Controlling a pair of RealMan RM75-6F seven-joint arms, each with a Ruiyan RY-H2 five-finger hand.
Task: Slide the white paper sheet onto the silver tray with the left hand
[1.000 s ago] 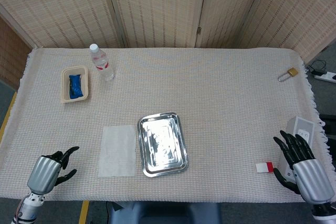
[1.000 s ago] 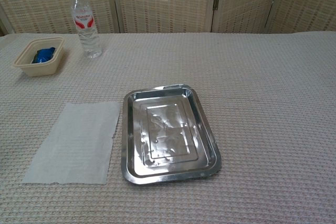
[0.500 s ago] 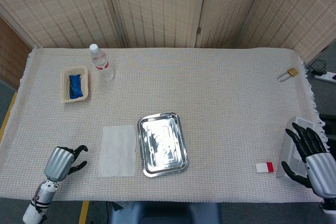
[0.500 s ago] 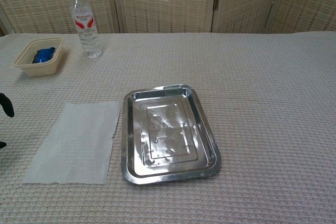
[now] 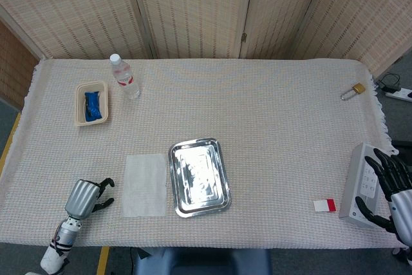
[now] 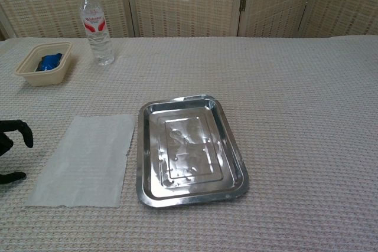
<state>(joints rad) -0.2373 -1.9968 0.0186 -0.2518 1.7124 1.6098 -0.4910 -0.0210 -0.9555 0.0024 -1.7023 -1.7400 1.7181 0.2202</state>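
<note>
1. Woven cloth covers the table (image 5: 290,133).
2. Silver tray (image 5: 199,176) lies just right of the white paper sheet (image 5: 145,184), long axes both running near to far.
3. Left hand (image 5: 85,198), empty with fingers loosely spread, sits just left of the sheet (far nearer than the right hand (image 5: 391,188), whose fingers hover open well above a white box (image 5: 360,181)).
4. Water bottle (image 6: 96,25) label: unreadable.

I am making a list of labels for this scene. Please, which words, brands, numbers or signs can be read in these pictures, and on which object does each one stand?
No text can be read in either view.
Water bottle: red and white label, print too blurred to read.
White box by the right hand: small marks, too small to read.
Red and white card: no legible print.
Blue packet in the beige bowl: nothing readable.
</note>
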